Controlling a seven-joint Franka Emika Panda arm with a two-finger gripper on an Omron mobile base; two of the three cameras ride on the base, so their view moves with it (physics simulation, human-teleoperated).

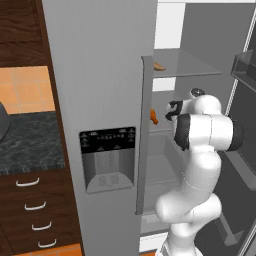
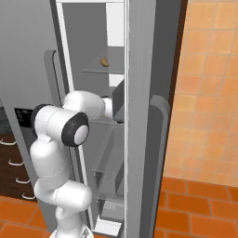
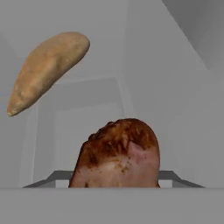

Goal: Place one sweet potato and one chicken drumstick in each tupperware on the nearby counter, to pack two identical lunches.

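Up in the left base view, the white arm reaches into the open grey refrigerator (image 1: 100, 75), its hand level with a middle glass shelf. A small glossy orange-brown chicken drumstick (image 1: 153, 116) shows just past the edge of the closed door, close in front of the dark pincer (image 1: 172, 111); whether they touch cannot be told from here. On the glass shelf above (image 1: 192, 67) lies a tan-brown elongated sweet potato (image 1: 159, 66). To the left, a dark marbled stone counter (image 1: 30, 142) sits over dark wood drawers with curved silver handles.

From the right base view, the arm's forearm goes in between the 2 refrigerator doors, and the hand is hidden behind the nearer door. The sweet potato (image 2: 104, 61) rests on the upper shelf, well above the arm.

Through the hand view, the drumstick (image 3: 116, 155) stands very close at the bottom centre, its browned rounded end uppermost. The sweet potato (image 3: 46, 70) appears at upper left, tilted, farther back. The finger tips show at the bottom, against the drumstick on each side, but I cannot tell whether the pincer is released or clenched on the drumstick.
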